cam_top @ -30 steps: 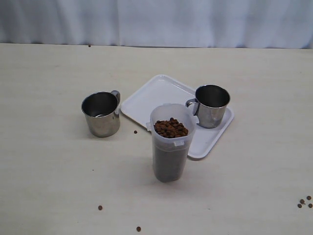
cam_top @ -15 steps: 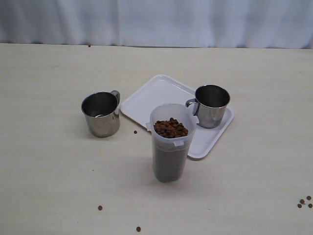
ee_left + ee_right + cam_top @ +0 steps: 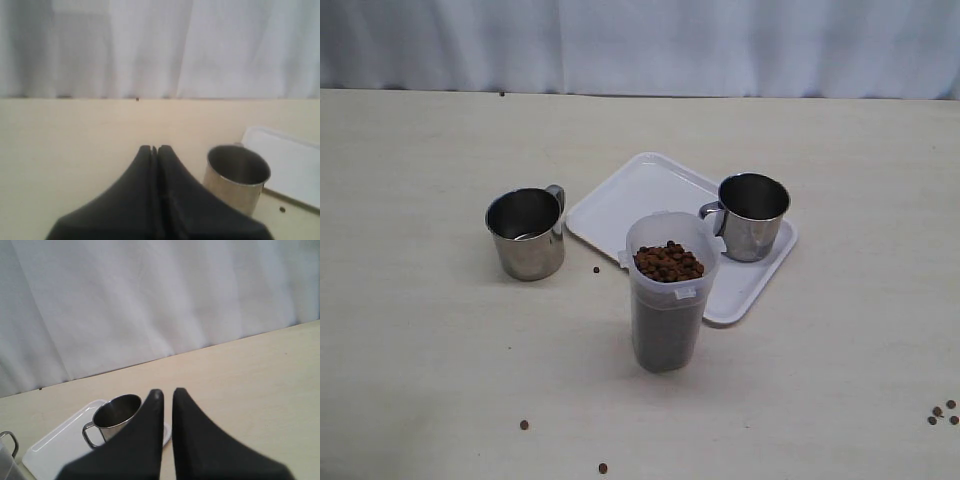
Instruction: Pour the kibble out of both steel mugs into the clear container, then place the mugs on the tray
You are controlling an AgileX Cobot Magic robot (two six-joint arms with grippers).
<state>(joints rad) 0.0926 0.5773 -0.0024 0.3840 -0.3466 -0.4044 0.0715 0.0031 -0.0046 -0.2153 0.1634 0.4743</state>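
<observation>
The clear container (image 3: 668, 300) stands in the middle of the table, with kibble (image 3: 668, 262) up to near its rim. One steel mug (image 3: 525, 235) stands upright on the table left of the tray, and it looks empty. The other steel mug (image 3: 752, 216) stands upright on the right part of the white tray (image 3: 635, 192). Neither gripper shows in the exterior view. In the left wrist view my left gripper (image 3: 154, 148) is shut on nothing, with a mug (image 3: 237, 176) beside it. My right gripper (image 3: 167, 392) is shut and empty, and the tray's mug (image 3: 114, 414) lies beyond it.
Stray kibble lies on the table: one pellet (image 3: 597, 269) between the left mug and the container, two pellets (image 3: 524, 424) near the front edge, and a small cluster (image 3: 941, 412) at the far right. A white curtain (image 3: 640, 45) hangs behind the table.
</observation>
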